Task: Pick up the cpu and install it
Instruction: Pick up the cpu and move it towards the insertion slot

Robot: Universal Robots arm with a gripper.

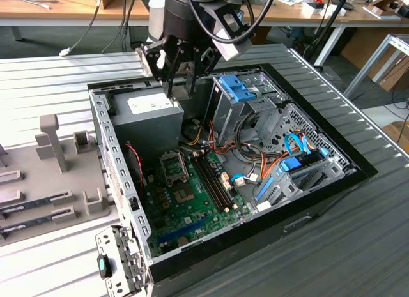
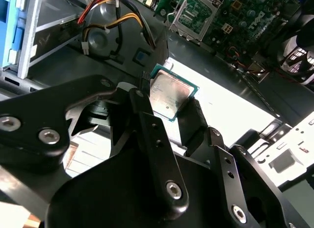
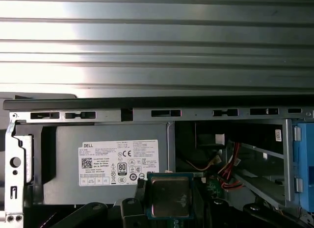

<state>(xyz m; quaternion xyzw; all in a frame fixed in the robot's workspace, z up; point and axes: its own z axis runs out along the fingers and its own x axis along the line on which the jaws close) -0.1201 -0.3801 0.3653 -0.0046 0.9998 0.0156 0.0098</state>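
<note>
The cpu (image 2: 169, 93), a small square chip with a silvery-grey top and green edge, is clamped edge to edge between my black fingers (image 2: 147, 115) in both wrist views; its metal top (image 3: 169, 196) faces the first wrist camera. In the exterior view my gripper (image 1: 181, 86) hangs over the grey power-supply box (image 1: 150, 115) at the back of the open computer case, shut on the cpu. The empty socket with its metal frame (image 1: 174, 166) lies on the green motherboard (image 1: 192, 204), nearer the front than the gripper; it is also seen in the second wrist view as the socket (image 2: 194, 14).
A blue and metal drive cage (image 1: 239, 92) stands to the exterior view's right of the gripper, with coloured cables (image 1: 249, 159) below it. Black memory slots (image 1: 211, 179) run beside the socket. A grey tray (image 1: 38, 201) holding memory sticks sits outside the case on the left.
</note>
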